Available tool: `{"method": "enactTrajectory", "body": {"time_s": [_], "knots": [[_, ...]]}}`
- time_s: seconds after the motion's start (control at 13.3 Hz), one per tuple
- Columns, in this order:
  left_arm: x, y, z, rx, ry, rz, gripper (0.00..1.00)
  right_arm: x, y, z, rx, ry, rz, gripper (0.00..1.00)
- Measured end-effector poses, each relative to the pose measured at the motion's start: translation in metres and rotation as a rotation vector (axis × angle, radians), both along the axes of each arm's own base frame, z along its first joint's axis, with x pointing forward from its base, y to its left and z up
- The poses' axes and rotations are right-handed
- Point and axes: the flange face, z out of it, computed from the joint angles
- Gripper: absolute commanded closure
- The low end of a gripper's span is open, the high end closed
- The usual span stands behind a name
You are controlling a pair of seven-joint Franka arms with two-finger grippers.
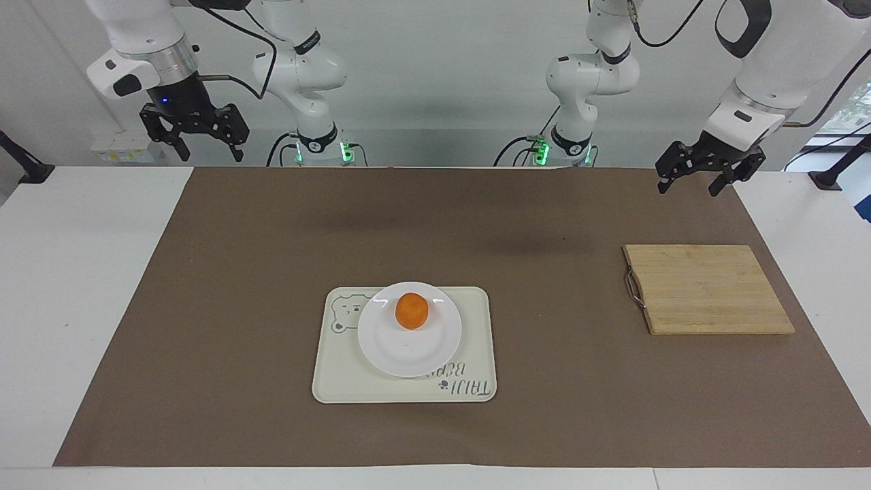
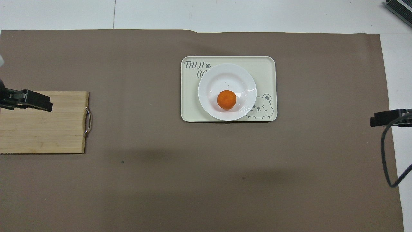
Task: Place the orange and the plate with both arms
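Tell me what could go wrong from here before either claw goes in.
1. The orange sits loose on the plate, toward its robot-side rim; lifting the plate first could roll it off.
2. The glossy plate lies flat on the bear tray, so a claw gripping its rim may slip or drag the tray.
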Motion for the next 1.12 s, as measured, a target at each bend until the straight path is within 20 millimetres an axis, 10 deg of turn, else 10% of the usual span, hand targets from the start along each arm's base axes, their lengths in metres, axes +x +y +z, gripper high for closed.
{"method": "enactTrajectory", "body": {"time_s": [1.12], "knots": [[0.000,0.000,0.000,0.000,0.000,0.000,0.00,0.001,0.000,0.012,-0.002,-0.011,-0.001,0.00]]}}
